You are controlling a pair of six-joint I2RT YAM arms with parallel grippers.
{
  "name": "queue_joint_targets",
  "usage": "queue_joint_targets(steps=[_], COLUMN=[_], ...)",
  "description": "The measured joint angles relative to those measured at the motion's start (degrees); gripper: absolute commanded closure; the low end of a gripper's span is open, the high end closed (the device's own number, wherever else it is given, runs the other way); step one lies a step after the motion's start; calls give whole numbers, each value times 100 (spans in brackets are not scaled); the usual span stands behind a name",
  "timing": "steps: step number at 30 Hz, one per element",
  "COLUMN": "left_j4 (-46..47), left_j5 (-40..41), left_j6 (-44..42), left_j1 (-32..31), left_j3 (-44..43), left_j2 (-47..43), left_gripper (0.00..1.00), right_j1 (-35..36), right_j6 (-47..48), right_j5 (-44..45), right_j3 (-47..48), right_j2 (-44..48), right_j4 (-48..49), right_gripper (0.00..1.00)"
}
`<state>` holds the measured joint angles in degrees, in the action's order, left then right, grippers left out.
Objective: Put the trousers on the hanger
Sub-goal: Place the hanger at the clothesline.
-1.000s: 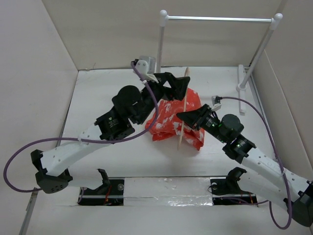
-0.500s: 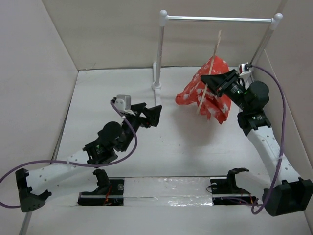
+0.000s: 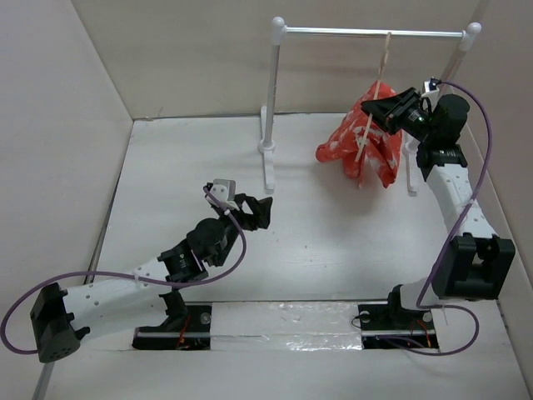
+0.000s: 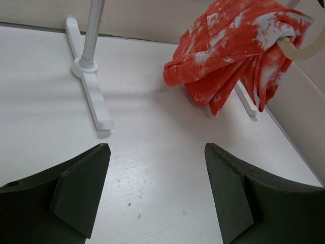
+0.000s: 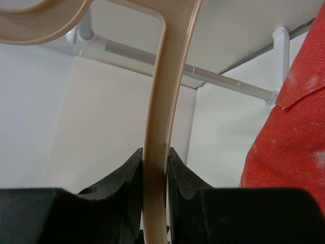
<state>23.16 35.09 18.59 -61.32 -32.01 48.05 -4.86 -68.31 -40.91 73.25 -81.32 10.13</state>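
Observation:
The orange-red trousers (image 3: 360, 142) with white blotches hang draped over the pale beige hanger (image 3: 376, 92). My right gripper (image 3: 385, 107) is shut on the hanger and holds it up just right of the middle of the rack rail, its hook at the rail. In the right wrist view the hanger (image 5: 161, 117) is clamped between my black fingers (image 5: 127, 175), with the trousers (image 5: 289, 132) at the right. The left wrist view shows the trousers (image 4: 228, 51) hanging at the far right. My left gripper (image 3: 256, 210) is open and empty, well above the table near the rack's left foot.
A white rack with a metal rail (image 3: 375, 33) stands at the back, its left post and foot (image 3: 268, 158) near the table's middle and its right foot (image 3: 410, 162) by the right wall. White walls enclose the table on the left, right and back.
My right gripper has lifted the hanger with the trousers up and back to the rack rail. My left arm has let go, drawn back toward the near left and lowered.

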Motion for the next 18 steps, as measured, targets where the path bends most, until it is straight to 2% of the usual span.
queue_joint_targets(steps=[13,18], left_j4=[151,153], left_j5=[-345,-352], left_j6=[129,144], left_j1=[66,66], left_j3=[157,157], left_j2=[201,214], left_gripper=[28,28], right_j1=[-404,-557], right_j6=[278,181], right_j5=[-675,-841], right_j3=[544,1016], right_j2=[-398,-874], right_j4=[-66,-68], right_gripper=[100,100])
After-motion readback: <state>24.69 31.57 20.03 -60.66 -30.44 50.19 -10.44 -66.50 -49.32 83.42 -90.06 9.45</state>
